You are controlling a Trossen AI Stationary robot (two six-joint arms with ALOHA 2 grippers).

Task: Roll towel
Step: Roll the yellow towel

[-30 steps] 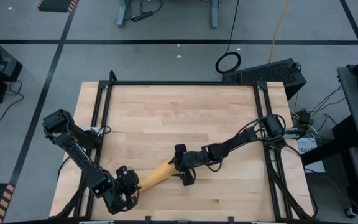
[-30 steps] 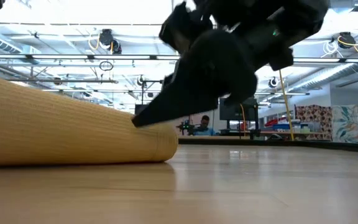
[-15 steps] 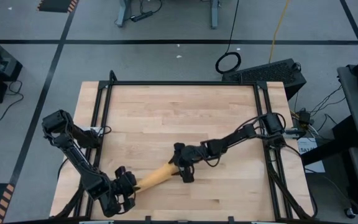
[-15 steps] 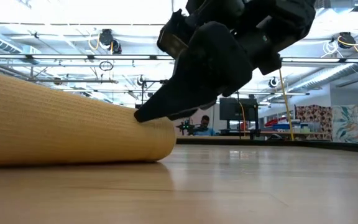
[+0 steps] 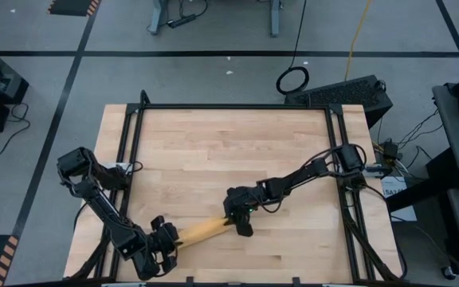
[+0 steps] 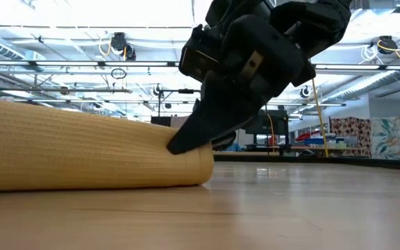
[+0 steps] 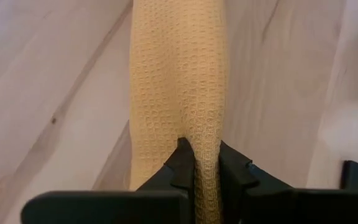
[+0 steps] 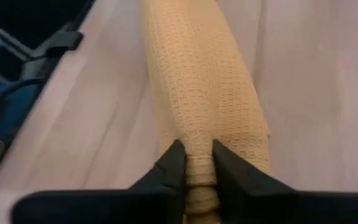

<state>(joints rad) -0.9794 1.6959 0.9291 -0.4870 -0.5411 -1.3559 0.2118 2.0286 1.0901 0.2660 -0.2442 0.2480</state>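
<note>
Right gripper (image 5: 238,221) just clamped down on the far end of the towel (image 5: 203,231). From the right wrist cam both fingers (image 8: 174,163) are pinching a ridge of the yellow weave between them, so it's grasping cloth now, not hovering over it. A sec ago those jaws stood wide apart above the roll's end; now they're squeezed in.

Left gripper (image 5: 160,245) is clenched on the other end, near the tabletop's front-left corner. Its wrist cam shows cloth caught between the fingers (image 7: 182,163).

So the towel's already a tight roll, lying on the tabletop at a slant from near the front-left corner up toward the middle, w/ a gripper on each end. I'd say the rolling itself is basically done and this is tidy-up: snugging the roll or getting set to lift or shift it. Can't tell which.

Vs the earlier frames:
- roll end in the low view sits a bit further right, and the right gripper's tip now presses into the cloth rather than resting on top of it
- seen from above, the right gripper has barely moved, along w/ the roll's end
- left arm shifted a little; grip unchanged
</note>
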